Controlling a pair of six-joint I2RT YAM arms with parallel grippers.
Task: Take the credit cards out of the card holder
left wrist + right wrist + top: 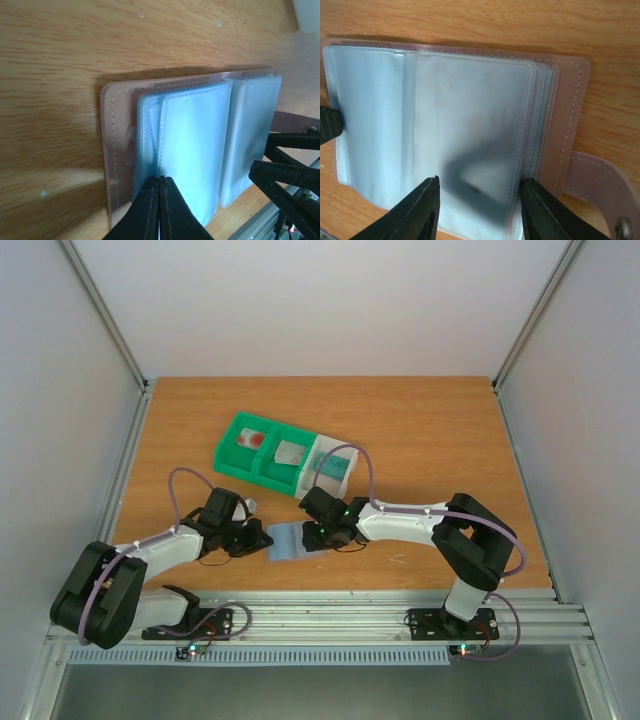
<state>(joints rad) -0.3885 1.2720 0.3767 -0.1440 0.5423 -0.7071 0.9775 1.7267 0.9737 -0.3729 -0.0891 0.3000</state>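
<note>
The card holder (288,541) lies open on the table between my two grippers. In the wrist views it shows a pinkish cover and several clear blue-white sleeves (192,145) (470,130). My left gripper (262,537) (160,178) is shut, its tips resting on the top sleeve on the left half. My right gripper (318,533) (480,200) is open, its fingers astride the sleeves of the right half. No card shows in the sleeves. A white card with a red patch (252,438) and a grey card (290,452) lie in the tray.
The green-and-white three-compartment tray (228,462) stands just behind the holder, with something teal in its white end (330,468). The holder's strap with a snap (600,185) sticks out to its right. A metal rail runs along the near table edge (330,605).
</note>
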